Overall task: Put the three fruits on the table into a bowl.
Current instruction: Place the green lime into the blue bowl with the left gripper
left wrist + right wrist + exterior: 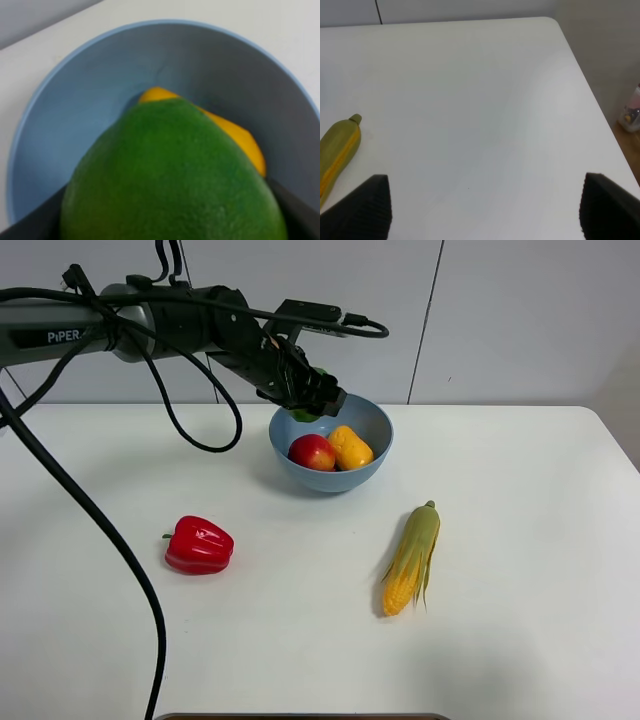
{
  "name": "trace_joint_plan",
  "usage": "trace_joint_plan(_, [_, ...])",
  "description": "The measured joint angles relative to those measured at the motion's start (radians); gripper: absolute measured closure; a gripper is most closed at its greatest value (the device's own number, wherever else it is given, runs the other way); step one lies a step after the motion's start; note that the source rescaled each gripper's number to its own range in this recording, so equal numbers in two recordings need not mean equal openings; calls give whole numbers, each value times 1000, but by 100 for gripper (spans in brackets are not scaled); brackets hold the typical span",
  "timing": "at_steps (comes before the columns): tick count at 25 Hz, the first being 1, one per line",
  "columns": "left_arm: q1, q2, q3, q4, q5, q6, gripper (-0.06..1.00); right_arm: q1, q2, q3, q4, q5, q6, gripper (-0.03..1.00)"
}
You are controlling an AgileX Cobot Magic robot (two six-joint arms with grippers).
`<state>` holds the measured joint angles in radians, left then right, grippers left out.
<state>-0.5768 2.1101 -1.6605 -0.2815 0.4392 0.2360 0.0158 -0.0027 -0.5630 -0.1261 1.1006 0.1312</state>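
Note:
The light-blue bowl (362, 471) stands at the back middle of the white table (520, 570). In it lie the glossy red fruit (312, 452) and the yellow-orange oblong fruit (350, 447). My left gripper (312, 405) is shut on the green lime (303, 414) and holds it over the bowl's back-left rim. In the left wrist view the lime (172, 175) fills the foreground above the bowl (85, 100), with the yellow-orange fruit (240, 140) behind it. My right gripper (485, 205) is open and empty over bare table; it is out of the exterior view.
A red bell pepper (199, 545) lies on the table at front left. A corn cob with green husk (411, 558) lies at front right and also shows in the right wrist view (337, 150). The table's right edge (585, 90) is near the right gripper.

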Motion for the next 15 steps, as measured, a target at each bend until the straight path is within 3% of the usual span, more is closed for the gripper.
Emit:
trace_joint_plan(9, [-1, 40, 0, -5, -59, 0, 93, 0, 0, 0, 0, 0, 0, 48])
trace_joint_plan(10, [-1, 40, 0, -5, -59, 0, 88, 0, 0, 0, 0, 0, 0, 48])
trace_joint_plan(12, [-1, 40, 0, -5, -66, 0, 65, 0, 0, 0, 0, 0, 0, 48])
trace_joint_plan(15, [-1, 40, 0, -5, -67, 0, 23, 0, 0, 0, 0, 0, 0, 48])
